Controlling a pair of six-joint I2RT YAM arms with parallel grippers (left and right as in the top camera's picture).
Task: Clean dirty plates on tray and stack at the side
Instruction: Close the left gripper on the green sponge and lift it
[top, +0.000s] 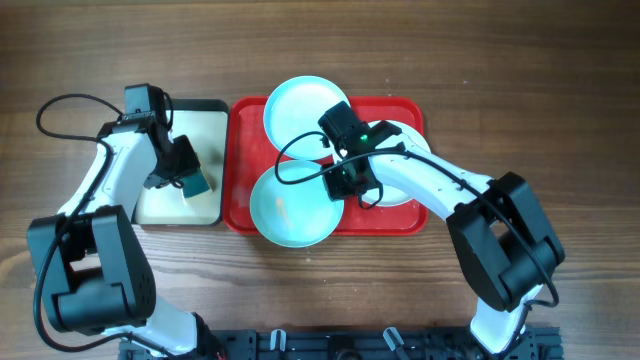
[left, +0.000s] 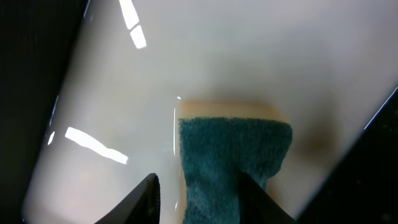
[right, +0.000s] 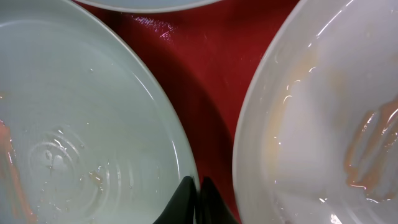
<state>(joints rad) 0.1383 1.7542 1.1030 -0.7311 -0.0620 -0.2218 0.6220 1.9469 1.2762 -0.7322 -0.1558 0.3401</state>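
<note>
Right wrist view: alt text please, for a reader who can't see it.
Close-up of the right gripper, shut, its fingertips at the rim of a pale blue plate on the left. Bare red tray shows in the middle; a white plate with orange smears fills the right.

No legible text, label, brand, number or sign on anything.

Work surface: brown wood-grain tabletop (top: 560, 90), grain running left to right with darker streaks, filling the overhead view from edge to edge. Black slotted metal rail (top: 350, 345) runs along the bottom edge of that view. Lighting even and diffuse; shadows cast on the wood are soft and short.
</note>
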